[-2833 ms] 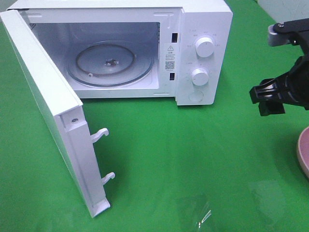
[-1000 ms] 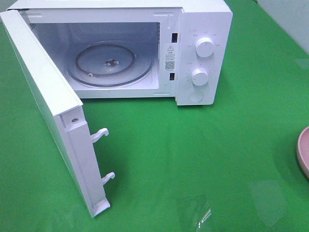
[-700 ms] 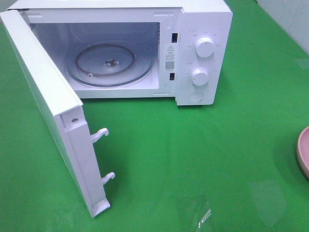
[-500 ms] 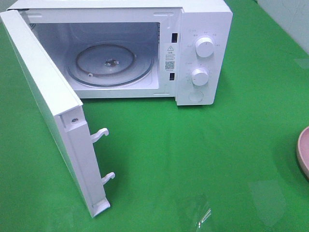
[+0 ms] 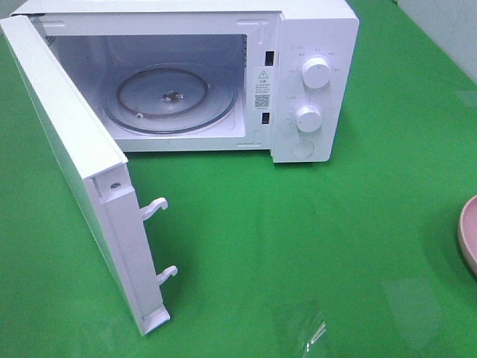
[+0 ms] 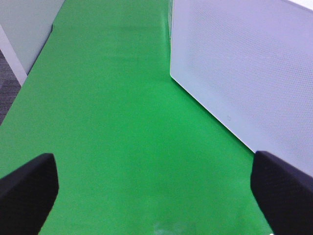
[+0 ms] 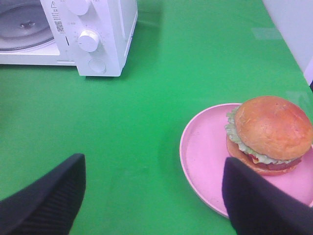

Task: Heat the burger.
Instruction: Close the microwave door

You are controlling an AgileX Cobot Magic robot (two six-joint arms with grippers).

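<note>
Overhead, a white microwave (image 5: 223, 74) sits at the far side of a green table (image 5: 298, 246), seen from the high camera. Its door (image 5: 82, 179) hangs wide open on the left, swung out toward the viewer, with two white latch hooks (image 5: 158, 242) sticking out of its near edge. Inside the cavity lies a clear glass turntable (image 5: 170, 98), bare. To the right of the cavity is the control panel with two round white knobs (image 5: 313, 93), one above the other. At the far right edge of this view, only a sliver of a pink plate (image 5: 469, 239) shows; neither arm appears here.

From the left wrist camera, the left gripper (image 6: 156, 196) has its two black fingers (image 6: 27, 191) spread far apart, holding nothing, over bare green surface beside the perforated face of the microwave door.

From the right wrist camera, the right gripper (image 7: 154, 200) is also spread wide and holds nothing, its black fingers (image 7: 46, 203) framing the plate's near side. The burger (image 7: 268, 134) sits on the pink plate, well to the right of the microwave. It has a glossy, golden-brown domed bun, frilly pale-green lettuce poking out beneath, a thin orange cheese edge and a dark patty over the lower bun. It stands upright and off-centre on the plate, apart from both fingers.
</note>
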